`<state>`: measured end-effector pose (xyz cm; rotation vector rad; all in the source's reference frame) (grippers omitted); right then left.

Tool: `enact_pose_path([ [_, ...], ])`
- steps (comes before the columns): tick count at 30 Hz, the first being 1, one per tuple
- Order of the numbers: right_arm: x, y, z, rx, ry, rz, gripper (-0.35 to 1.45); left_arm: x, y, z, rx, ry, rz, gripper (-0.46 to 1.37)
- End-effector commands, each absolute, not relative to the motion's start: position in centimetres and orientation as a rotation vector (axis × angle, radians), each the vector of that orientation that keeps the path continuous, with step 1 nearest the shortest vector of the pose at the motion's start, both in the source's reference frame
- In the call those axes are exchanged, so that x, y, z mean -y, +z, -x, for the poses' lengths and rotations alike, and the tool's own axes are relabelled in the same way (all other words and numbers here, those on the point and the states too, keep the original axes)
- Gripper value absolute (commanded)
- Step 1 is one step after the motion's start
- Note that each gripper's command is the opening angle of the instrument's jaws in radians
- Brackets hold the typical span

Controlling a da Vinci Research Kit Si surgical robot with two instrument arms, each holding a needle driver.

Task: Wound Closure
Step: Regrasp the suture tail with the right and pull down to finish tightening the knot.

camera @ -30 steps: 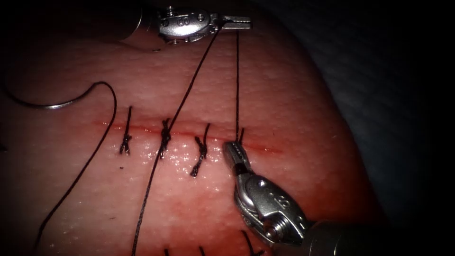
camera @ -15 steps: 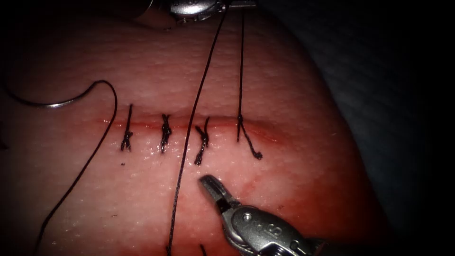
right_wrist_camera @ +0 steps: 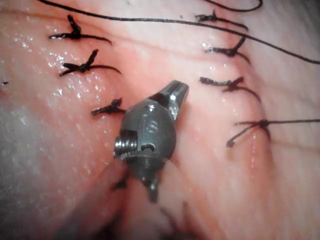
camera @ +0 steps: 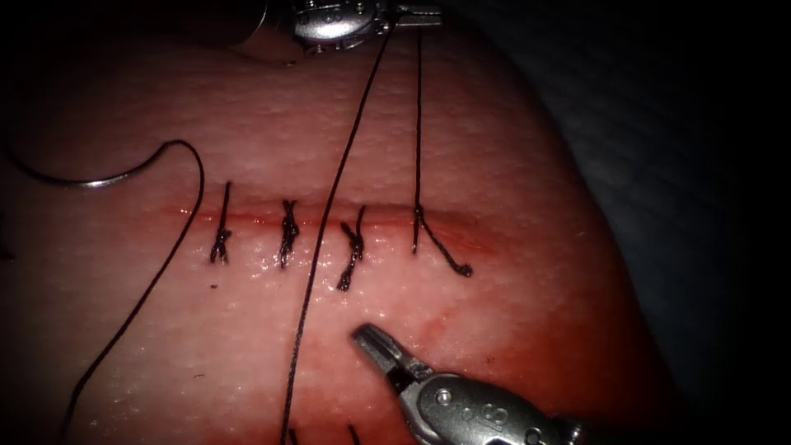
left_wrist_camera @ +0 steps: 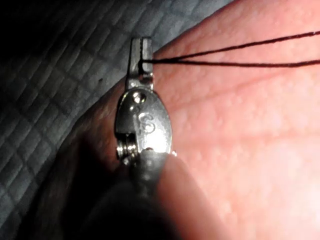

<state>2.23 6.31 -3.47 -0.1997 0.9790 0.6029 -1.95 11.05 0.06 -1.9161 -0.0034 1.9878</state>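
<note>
My left tool [camera: 416, 11] is at the tissue's far edge, jaws shut on the dark thread [camera: 418, 124]. Two strands run taut from its jaws [left_wrist_camera: 141, 55]: one down to the knot [camera: 418, 216] at the rightmost stitch on the cut [camera: 478, 241], the other slanting across the cut towards the near edge. A short free tail [camera: 449, 257] lies beside that knot. My right tool [camera: 371, 339] hovers over the tissue on the near side of the cut, jaws [right_wrist_camera: 177, 95] shut and holding nothing. The curved needle [camera: 91, 182] lies loose on the tissue at the left, not in it.
Three tied stitches [camera: 287, 235] cross the cut left of the knot. A loop of thread [camera: 194, 169] runs from the needle down the left side. More stitch ends [right_wrist_camera: 82, 66] sit by the near edge. Red fluid lines the cut. Dark quilted cloth [left_wrist_camera: 60, 75] surrounds the tissue.
My right tool let go of the thread tail at the rightmost stitch and drew back towards the near edge. My left tool rose away, keeping the strands taut; the tail now lies free.
</note>
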Motion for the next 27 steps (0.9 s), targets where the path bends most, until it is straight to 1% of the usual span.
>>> enact_pose_path([
  [1, -6.38, -3.45, -2.11, -1.012, 0.504, 0.257, 0.47, -11.01, 0.03, 1.93, 0.013, 1.991, 1.925, -0.35],
  [2, -6.42, -3.43, -2.03, -1.025, 0.427, 0.299, 0.85, -10.98, 0.01, 1.92, 0.015, 1.991, 1.927, -0.35],
  [3, -6.46, -3.43, -1.97, -1.036, 0.396, 0.3, 1.03, -10.95, -0.01, 1.91, 0.017, 1.992, 1.929, -0.35],
  [4, -6.49, -3.42, -1.9, -1.052, 0.371, 0.29, 1.14, -10.91, -0.03, 1.9, 0.024, 1.994, 1.933, -0.35],
  [8, -6.57, -3.36, -1.72, -1.05, 0.296, 0.276, 1.2, -10.81, -0.1, 1.87, 0.033, 1.998, 1.937, -0.35],
  [9, -6.62, -3.32, -1.69, -1.045, 0.266, 0.288, 1.24, -10.79, -0.12, 1.87, 0.036, 1.997, 1.941, -0.35],
  [15, -6.81, -3.15, -1.69, -1.056, 0.17, 0.325, 1.41, -10.74, -0.15, 1.85, 0.046, 2.007, 1.941, -0.35],
  [21, -6.86, -3.01, -1.78, -1.086, 0.059, 0.353, 1.4, -10.74, -0.14, 1.84, 0.046, 2.007, 1.942, -0.35],
  [25, -6.84, -2.89, -1.85, -1.046, 0.012, 0.306, 1.33, -10.71, -0.14, 1.83, 0.052, 2.006, 1.94, -0.35],
  [27, -6.82, -2.83, -1.86, -1.022, 0.004, 0.294, 1.32, -10.69, -0.14, 1.83, 0.052, 2.007, 1.941, -0.35],
])
